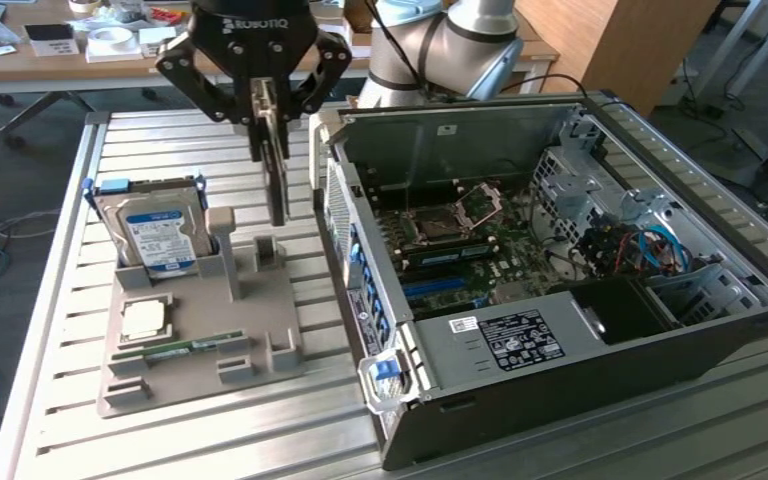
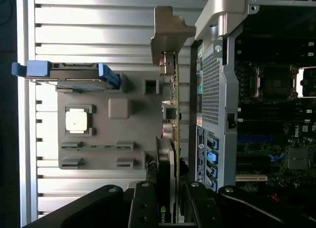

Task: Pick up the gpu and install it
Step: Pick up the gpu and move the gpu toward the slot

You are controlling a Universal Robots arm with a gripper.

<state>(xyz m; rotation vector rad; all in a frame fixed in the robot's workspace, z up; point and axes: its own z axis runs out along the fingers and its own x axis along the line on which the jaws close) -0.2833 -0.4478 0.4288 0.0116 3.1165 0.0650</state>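
Exterior view: we see the gpu (image 1: 276,180) hanging in the air. Its long side lies level, from front to back. The pincer (image 1: 268,115) is right above it and pinches its top edge between both fingers. Under the card sits the grey tray (image 1: 184,385) on the bench (image 1: 64,430). The open case (image 1: 598,400) is just beside the card, toward the exterior view's right. The card's thin edge points at us, and its flat face is turned to the case wall.

gpu (image 1: 277,180): black | hard drive (image 1: 160,238): blue-white label | memory stick (image 1: 181,348): green
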